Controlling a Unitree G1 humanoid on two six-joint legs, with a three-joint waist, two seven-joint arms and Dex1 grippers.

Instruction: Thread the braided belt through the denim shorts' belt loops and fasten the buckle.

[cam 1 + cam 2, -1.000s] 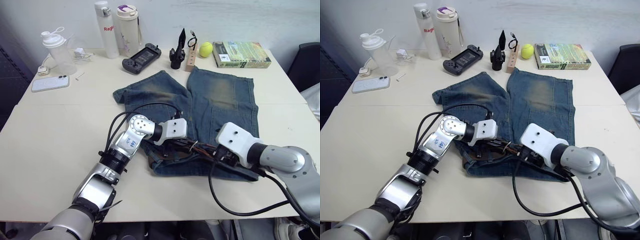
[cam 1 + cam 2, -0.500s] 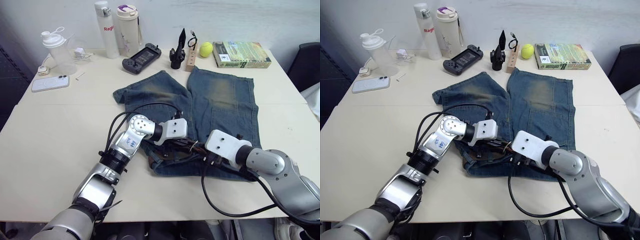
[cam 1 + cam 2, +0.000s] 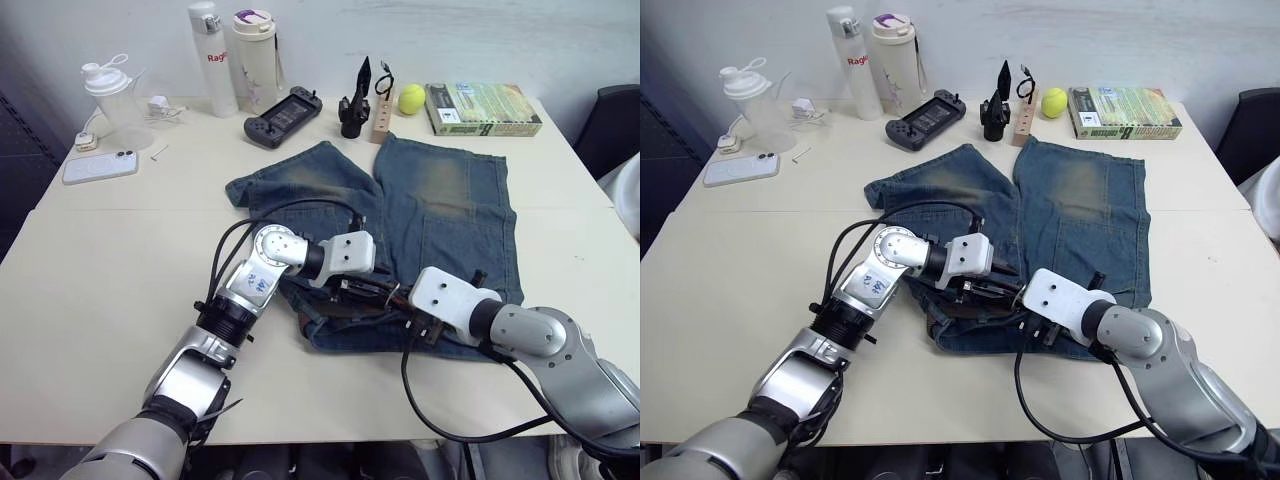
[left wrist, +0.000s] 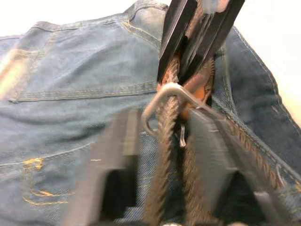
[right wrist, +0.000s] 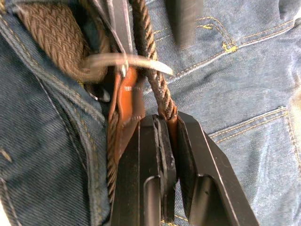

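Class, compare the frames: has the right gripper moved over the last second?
Yes. The right gripper has slid along the waistband of the denim shorts toward the left gripper and is shut on the braided belt.

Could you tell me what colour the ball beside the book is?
The ball is yellow-green, clearest in the left eye view.

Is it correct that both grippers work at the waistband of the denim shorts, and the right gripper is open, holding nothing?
Not quite. Both grippers do work at the waistband of the denim shorts, but the right gripper is not open: the right wrist view shows its fingers shut on the braided belt, just beside the buckle.
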